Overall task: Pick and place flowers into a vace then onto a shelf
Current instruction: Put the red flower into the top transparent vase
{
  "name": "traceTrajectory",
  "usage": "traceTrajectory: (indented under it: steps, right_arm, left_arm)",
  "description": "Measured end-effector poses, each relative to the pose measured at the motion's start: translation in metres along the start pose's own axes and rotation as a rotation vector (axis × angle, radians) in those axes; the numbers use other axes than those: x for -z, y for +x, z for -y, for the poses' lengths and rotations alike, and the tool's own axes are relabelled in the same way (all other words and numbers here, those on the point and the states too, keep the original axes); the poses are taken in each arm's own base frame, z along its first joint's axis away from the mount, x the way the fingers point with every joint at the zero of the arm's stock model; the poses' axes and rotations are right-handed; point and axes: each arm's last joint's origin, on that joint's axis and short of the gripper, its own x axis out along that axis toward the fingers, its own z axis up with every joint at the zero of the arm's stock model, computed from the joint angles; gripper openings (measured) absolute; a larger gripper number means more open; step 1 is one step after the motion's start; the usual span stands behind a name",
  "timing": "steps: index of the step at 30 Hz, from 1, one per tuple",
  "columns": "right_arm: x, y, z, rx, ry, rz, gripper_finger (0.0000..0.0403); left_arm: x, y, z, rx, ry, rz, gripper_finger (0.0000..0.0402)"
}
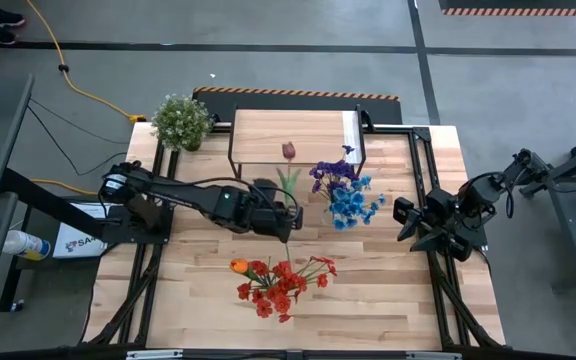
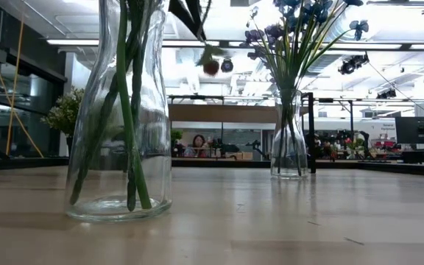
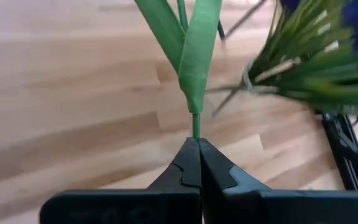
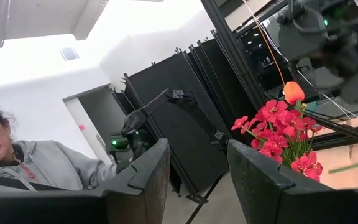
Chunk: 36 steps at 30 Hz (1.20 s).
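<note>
My left gripper (image 1: 290,216) is at mid-table, shut on a dark maroon flower (image 1: 289,151) whose stem and long leaves (image 1: 288,182) point toward the shelf (image 1: 293,135). In the low view its bloom (image 2: 210,68) hangs in the air. To its right, a glass vase (image 2: 288,147) stands with its base on the table and holds the purple and blue flowers (image 1: 345,192). A nearer vase (image 2: 120,110) holds the red and orange flowers (image 1: 280,281). My right gripper (image 4: 197,180) is open and waits at the table's right edge (image 1: 408,222). My left gripper pinches the maroon flower's thin bare stem (image 3: 196,123), just below its leaves, between the two fingertips (image 3: 188,163). The stem runs straight on from the fingers toward the far side. The flower is lifted clear of the table.
A bushy green potted plant (image 1: 181,121) stands at the far left corner beside the shelf. The shelf has a white strip (image 1: 351,132) at its right end. Bare tabletop (image 1: 198,270) lies near the left front. A person (image 4: 23,162) sits beyond the table.
</note>
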Motion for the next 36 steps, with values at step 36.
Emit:
traceTrajectory:
  steps: [36]
  right_arm:
    - [-0.016,-0.002,-0.009,-0.052,-0.218,0.185,0.0154]
  left_arm:
    - [-0.079,-0.104,0.038,0.132,0.24,0.483,0.0022]
